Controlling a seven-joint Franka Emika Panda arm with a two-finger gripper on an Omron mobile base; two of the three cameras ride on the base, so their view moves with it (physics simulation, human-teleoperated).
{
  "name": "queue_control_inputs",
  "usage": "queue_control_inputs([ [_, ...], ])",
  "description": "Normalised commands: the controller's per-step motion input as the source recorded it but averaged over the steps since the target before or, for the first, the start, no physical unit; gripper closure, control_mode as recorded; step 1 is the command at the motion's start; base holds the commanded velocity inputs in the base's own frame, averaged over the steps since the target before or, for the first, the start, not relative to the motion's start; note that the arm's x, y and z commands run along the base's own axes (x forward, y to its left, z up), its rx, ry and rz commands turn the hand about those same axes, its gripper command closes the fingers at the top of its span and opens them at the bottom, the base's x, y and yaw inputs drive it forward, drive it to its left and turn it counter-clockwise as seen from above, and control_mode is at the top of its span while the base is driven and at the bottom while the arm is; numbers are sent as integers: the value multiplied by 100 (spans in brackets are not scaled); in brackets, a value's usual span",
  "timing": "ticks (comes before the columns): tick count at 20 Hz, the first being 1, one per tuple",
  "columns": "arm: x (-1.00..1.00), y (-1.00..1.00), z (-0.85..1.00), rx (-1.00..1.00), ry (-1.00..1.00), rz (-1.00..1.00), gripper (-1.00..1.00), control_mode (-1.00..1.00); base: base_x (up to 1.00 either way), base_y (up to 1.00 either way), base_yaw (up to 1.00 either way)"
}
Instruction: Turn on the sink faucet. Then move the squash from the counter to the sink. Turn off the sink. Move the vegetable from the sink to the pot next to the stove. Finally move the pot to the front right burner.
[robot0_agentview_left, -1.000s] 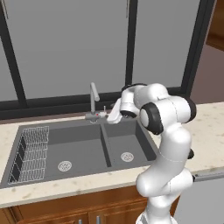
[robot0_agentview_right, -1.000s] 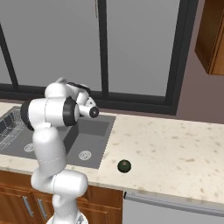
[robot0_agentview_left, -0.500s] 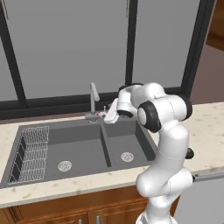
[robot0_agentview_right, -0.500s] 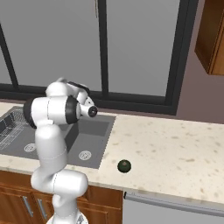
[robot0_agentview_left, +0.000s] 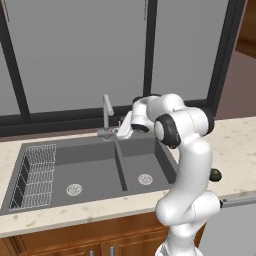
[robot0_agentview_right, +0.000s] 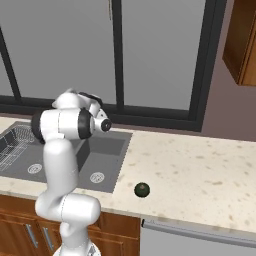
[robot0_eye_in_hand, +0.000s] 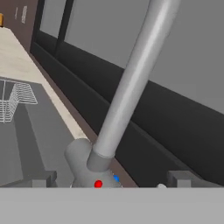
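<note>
Five steps: none finished, by my read.
Gripper (robot0_agentview_left: 120, 131): at the sink faucet (robot0_agentview_left: 106, 111) base, finger spread unclear.
Squash (robot0_agentview_right: 142, 189): on the counter (robot0_agentview_right: 200, 170), four o'clock of the sink (robot0_agentview_right: 107, 150).

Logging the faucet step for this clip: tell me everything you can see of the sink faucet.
The sink faucet is slim grey metal: a round base with a red and a blue dot, and a tall angled spout. It stands upright on the back rim of the sink, above the divider. The gripper is close at its base; contact cannot be told. No water is visible.
</note>
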Motion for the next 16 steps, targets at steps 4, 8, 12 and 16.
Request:
queue_control_inputs([
  [4,24,0,-12,0,0,2,-100,-100,0,0,0],
  [8,25,0,-17,1,0,3,-100,-100,0,0,0],
  [12,21,0,-23,0,0,3,-100,-100,0,0,0],
  [16,21,0,-19,1,0,3,-100,-100,0,0,0],
])
